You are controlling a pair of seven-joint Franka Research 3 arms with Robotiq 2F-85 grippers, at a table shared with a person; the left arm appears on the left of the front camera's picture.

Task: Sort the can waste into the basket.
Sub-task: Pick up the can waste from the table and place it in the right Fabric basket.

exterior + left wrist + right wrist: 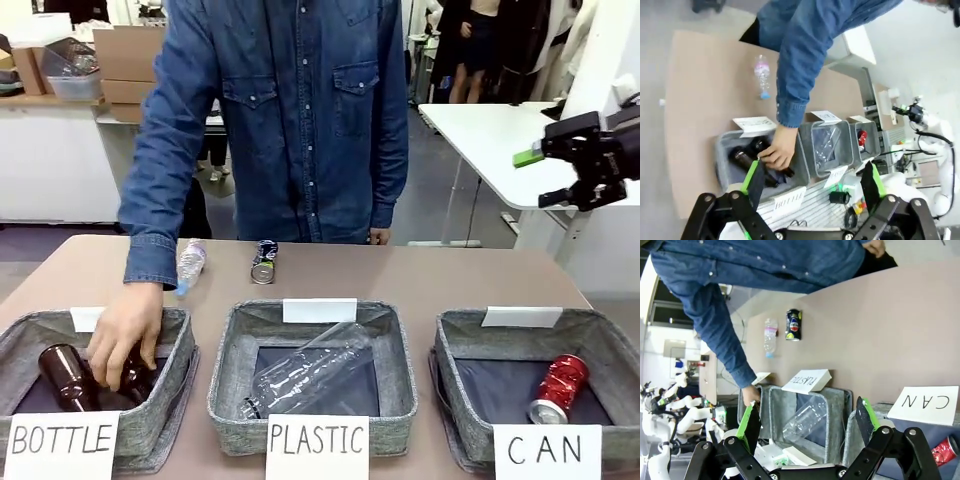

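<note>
Red can (558, 388) lies on its side inside the CAN basket (455, 345), toward its right end. Black-blue can (263, 262) lies on the surface (480, 275) at the far edge, close to the person, near a small clear bottle (190, 264) and well apart from the CAN basket. Person's hand (122, 345) is down in the BOTTLE basket (20, 335), on the brown bottles (62, 376). Left gripper (814, 175): fingers apart, nothing between them, high over the baskets. Right gripper (807, 415): fingers apart, empty, above the surface.
</note>
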